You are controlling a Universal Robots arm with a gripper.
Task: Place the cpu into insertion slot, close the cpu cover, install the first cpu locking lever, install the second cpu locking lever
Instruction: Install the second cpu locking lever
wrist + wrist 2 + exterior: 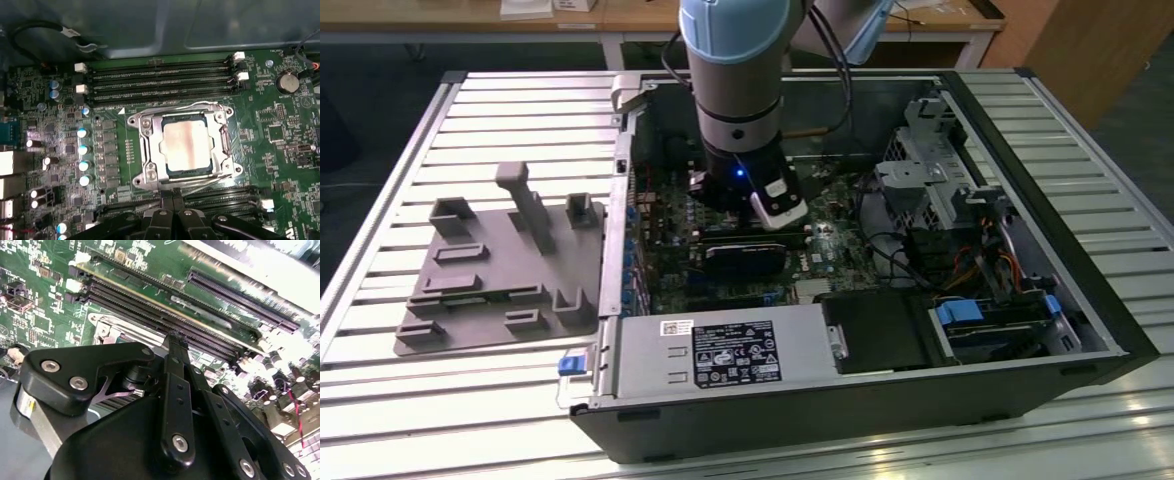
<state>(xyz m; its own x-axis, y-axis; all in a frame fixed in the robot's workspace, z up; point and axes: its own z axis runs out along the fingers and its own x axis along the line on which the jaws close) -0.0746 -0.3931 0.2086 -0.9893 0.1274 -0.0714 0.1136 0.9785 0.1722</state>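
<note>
I hang low inside the open computer case, which lies on its side on the slatted surface so that the motherboard faces up at me and I can come straight down on it; my arm reaches in from above. The cpu already sits flat in the insertion slot, its pale metal top showing through the cut-out of the cpu cover, which lies down over the chip's edges, I judge to press it evenly into the socket; thin wire levers run along the cover's sides, and whether each is hooked home I cannot tell. My gripper is poised just at the cover's near edge, between it and the long memory slots on that side, the jaws drawn together to a narrow tip and holding nothing, which suits pushing on a thin lever rather than grasping; in the second wrist view the same tip points down beside the silvery frame. A grey fixture tray rests on the surface outside the case, at the exterior view's left.
</note>
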